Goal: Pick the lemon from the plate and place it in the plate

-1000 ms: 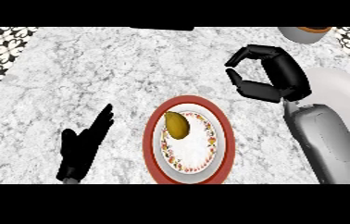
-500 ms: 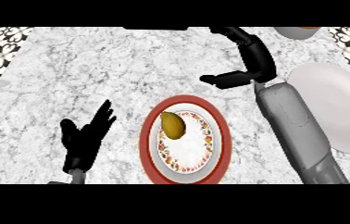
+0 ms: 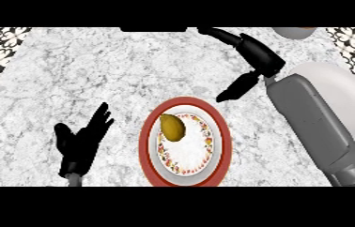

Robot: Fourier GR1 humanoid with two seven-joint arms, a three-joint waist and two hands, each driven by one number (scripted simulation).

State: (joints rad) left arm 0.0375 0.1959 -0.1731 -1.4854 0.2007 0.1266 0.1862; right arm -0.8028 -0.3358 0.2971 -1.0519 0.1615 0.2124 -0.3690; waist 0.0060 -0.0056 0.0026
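A yellow-brown lemon (image 3: 172, 127) lies on the upper left part of a white plate with a flowered rim (image 3: 186, 158). That plate sits on a larger red plate (image 3: 219, 141) at the counter's front middle. My right hand (image 3: 255, 56) is stretched out above and to the right of the plates, fingers straight toward the far edge, thumb pointing down toward the red rim; it holds nothing. My left hand (image 3: 81, 141) rests open, fingers up, left of the plates.
The counter top is grey-white marble (image 3: 83, 76). A white plate (image 3: 331, 83) lies at the right edge, partly under my right forearm. A round dish (image 3: 297, 31) shows at the far right corner.
My right hand has opened from a curled pose and swung up toward the far edge, the forearm moving in over the counter. The lemon, plates and left hand stay put.
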